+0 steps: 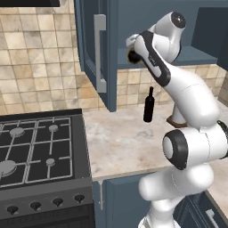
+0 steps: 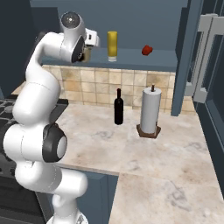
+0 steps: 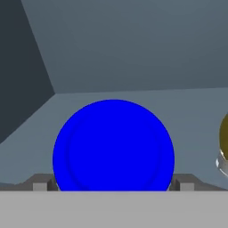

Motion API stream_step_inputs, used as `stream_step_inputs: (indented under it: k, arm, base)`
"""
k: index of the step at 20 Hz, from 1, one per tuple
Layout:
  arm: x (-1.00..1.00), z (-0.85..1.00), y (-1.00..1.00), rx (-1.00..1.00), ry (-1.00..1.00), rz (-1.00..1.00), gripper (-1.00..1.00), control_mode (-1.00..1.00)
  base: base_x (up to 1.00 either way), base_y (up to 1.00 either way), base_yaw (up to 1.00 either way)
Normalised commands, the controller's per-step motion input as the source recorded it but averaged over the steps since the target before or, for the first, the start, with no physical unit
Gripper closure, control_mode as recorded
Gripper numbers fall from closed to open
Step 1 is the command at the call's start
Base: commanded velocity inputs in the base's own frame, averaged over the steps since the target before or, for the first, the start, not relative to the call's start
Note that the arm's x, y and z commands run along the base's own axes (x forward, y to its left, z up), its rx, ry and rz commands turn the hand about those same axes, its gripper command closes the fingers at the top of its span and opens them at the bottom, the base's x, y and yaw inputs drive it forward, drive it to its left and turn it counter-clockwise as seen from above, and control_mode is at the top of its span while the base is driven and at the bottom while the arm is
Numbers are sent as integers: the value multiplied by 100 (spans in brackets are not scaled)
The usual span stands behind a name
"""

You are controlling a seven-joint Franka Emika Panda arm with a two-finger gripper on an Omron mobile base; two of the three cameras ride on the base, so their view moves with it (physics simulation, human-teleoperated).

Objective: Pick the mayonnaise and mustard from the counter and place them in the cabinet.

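The mayonnaise (image 3: 113, 144) shows its round blue lid between my two fingertips, and my gripper (image 3: 113, 185) is shut on it. In the base views the jar (image 2: 85, 54) (image 1: 133, 56) hangs under my hand at the level of the blue shelf inside the open cabinet (image 2: 135, 59), at its left end. The mustard (image 2: 112, 45) stands upright on that shelf to the right of the jar, and its edge (image 3: 224, 144) shows in the hand view. The cabinet door (image 1: 89, 44) with its grey bar handle stands open. Below lies the beige counter (image 2: 153, 153).
A small red ball (image 2: 147, 50) lies on the shelf right of the mustard. A tall dark wine bottle (image 2: 118, 107) (image 1: 149, 105) and a paper towel roll (image 2: 150, 111) stand on the counter by the tiled wall. The black gas stove (image 1: 40, 151) is at the left.
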Motion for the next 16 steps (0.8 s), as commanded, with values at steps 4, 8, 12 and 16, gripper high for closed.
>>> stream_step_inputs:
  k: [4, 8, 12, 16]
  arm:
    - [25, -8, 4, 0, 0, 2, 100, -100]
    - [23, -13, 8, 0, 0, 2, 100, -100]
    - [22, -19, 13, 0, 0, 2, 100, -100]
    - [24, -16, 7, 0, 0, 1, 100, -100]
  base:
    - [0, 0, 0]
    - [0, 0, 0]
    - [0, 0, 0]
    - [0, 0, 0]
